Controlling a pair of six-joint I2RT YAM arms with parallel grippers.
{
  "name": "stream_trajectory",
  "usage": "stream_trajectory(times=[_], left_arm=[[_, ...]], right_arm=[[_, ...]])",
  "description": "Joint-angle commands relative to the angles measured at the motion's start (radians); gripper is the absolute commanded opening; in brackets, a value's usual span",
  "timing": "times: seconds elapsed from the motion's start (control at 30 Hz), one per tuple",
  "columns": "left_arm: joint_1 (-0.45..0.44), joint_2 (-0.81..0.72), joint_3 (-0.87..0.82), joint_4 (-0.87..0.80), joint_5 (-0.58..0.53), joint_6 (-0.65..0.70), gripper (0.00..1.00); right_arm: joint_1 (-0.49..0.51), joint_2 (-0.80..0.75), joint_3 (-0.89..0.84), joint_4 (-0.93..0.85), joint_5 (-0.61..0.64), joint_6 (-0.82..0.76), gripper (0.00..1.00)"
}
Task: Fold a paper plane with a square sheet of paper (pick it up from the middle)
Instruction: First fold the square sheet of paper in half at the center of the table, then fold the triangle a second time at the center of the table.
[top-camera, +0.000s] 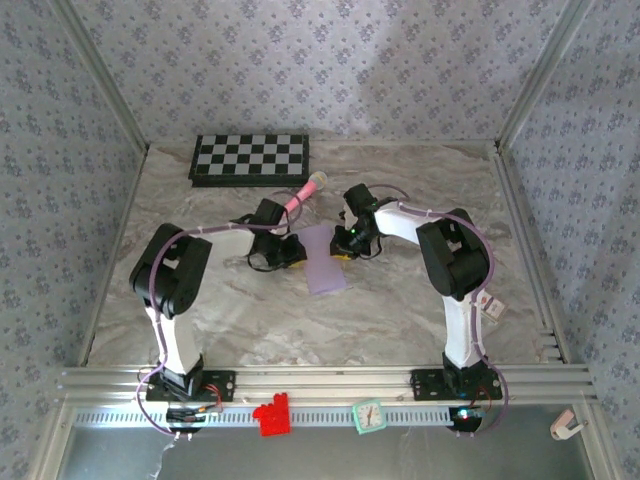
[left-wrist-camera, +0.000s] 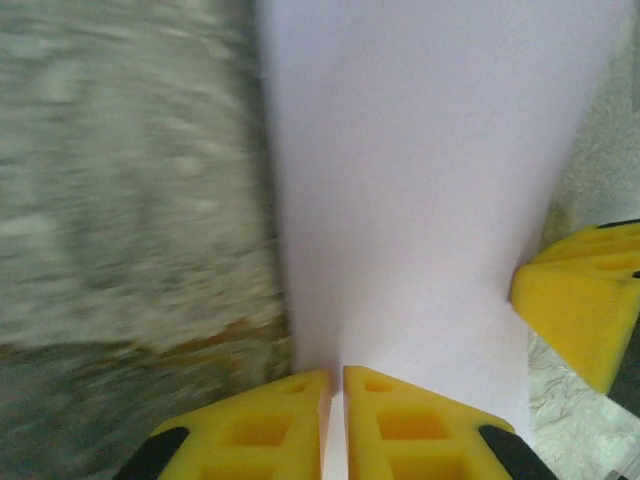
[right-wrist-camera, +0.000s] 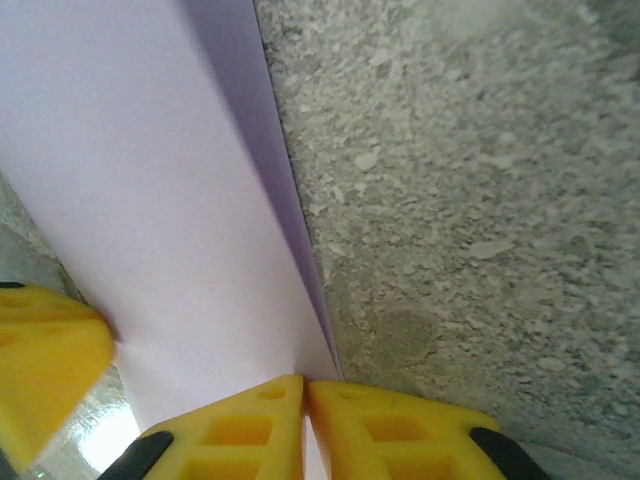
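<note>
Thin, smooth, matt sheet of paper (left-wrist-camera: 420, 180) just ahead of my left end effector (left-wrist-camera: 335, 385), its fingers moulded yellow matt plastic, same yellow plastic on my right end effector (right-wrist-camera: 303, 392), right of it the speckled stone-look surface (right-wrist-camera: 480, 200), grainy, faintly glossy

You won't find any text, label, brand or number you can read here. The small clock (top-camera: 368, 416) by the front rail (top-camera: 320, 381) has a face, but its markings are too small to read.
</note>
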Motion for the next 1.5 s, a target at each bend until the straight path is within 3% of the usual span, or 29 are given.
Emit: stream_trajectory(times=[0.0,0.23,0.43,0.57,0.7,1.17,1.27,1.47], left_arm=[[0.048,-0.047,-0.009,-0.089,-0.047,0.023,0.15],[0.053,-0.156,0.065,-0.098,-0.054,-0.014,0.22],[0.055,-0.224,0.028,-0.066,-0.078,-0.084,0.43],[0.061,-0.271,-0.016,-0.053,-0.095,-0.107,0.52],[0.062,-0.293,-0.052,-0.043,-0.089,-0.119,0.58],[0.054,-0.274,-0.100,0.016,0.030,-0.146,0.60],[0.040,-0.245,-0.078,0.009,0.064,-0.131,0.54],[-0.016,-0.170,0.004,-0.044,0.086,-0.082,0.43]], right_arm=[[-0.033,0.167,-0.157,-0.102,0.313,0.039,0.17],[-0.033,0.035,-0.167,-0.058,0.171,0.189,0.17],[-0.022,-0.126,-0.132,-0.011,0.095,0.287,0.20],[-0.002,-0.179,-0.074,0.006,0.085,0.268,0.28],[0.036,-0.136,0.007,-0.024,0.092,0.199,0.31],[0.066,0.052,0.159,0.065,0.058,0.173,0.29],[0.066,0.078,0.169,0.036,0.107,0.200,0.27],[0.060,0.077,0.156,0.041,0.071,0.205,0.26]])
